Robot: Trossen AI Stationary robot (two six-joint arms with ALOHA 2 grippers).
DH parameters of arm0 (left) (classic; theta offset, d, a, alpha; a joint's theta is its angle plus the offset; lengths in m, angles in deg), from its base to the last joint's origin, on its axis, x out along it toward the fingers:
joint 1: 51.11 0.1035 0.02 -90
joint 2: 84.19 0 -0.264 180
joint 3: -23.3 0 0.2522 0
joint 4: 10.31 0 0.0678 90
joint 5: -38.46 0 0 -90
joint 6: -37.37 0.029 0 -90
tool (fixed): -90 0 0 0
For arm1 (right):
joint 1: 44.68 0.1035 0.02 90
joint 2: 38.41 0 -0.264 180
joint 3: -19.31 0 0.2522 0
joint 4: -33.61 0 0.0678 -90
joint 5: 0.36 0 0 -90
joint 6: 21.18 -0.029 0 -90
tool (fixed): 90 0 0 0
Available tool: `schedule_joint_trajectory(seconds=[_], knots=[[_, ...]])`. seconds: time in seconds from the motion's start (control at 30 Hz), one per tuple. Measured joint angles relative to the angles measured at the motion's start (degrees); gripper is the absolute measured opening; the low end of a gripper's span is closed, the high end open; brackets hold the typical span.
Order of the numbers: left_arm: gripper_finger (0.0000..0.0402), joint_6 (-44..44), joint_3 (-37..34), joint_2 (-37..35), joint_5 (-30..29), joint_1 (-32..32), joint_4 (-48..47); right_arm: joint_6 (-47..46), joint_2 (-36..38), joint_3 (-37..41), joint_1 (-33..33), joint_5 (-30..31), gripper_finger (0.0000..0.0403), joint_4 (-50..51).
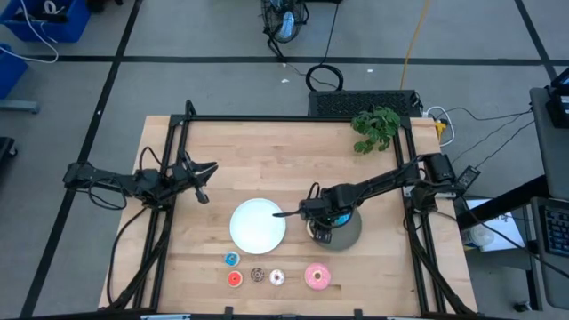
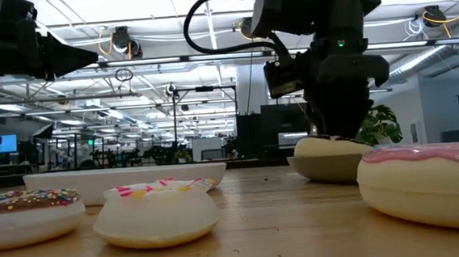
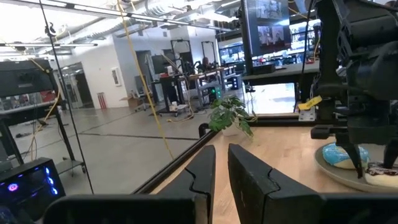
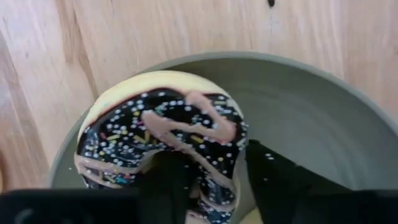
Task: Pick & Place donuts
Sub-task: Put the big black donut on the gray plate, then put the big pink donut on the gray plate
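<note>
right hand [image 1: 320, 229]: over grey plate [image 1: 348, 233], fingers [image 4: 168, 180] opening at dark donut [image 4: 163, 134], donut low in the plate
left hand [image 1: 204, 182]: waits above desk [image 1: 267, 142] left side, fingers nearly together, holding nothing
blue donut [image 3: 343, 154]: in grey plate too
white plate [image 1: 258, 224]: just left of grey plate
front row: small blue [image 1: 231, 259], red [image 1: 235, 278], brown [image 1: 258, 275], whitish [image 1: 277, 278], big pink [image 1: 317, 276]
plant [image 1: 376, 127]: far right corner
</note>
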Motion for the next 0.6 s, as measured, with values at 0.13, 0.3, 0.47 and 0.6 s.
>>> schedule_joint_trajectory(seconds=[0.13,0.3,0.47,0.6], knots=[[0.0051,0.0,0.0,0.0,0.0,0.0,0.0,0.07,-0.03,-2.3,-0.02,0.0,0.019,2.91],[0.0051,0.02,0.0,0.0,0.01,0.0,0.04,1.03,-0.04,-4.06,0.31,0.41,0.0228,4.19],[0.0051,0.02,0.01,0.0,0.0,0.0,0.05,-0.09,-0.02,-4.17,0.33,0.22,0.0241,6.15],[0.0051,0.04,0.0,0.0,0.01,0.02,0.04,-0.05,0.9,-4.17,0.28,0.53,0.0241,7.25]])
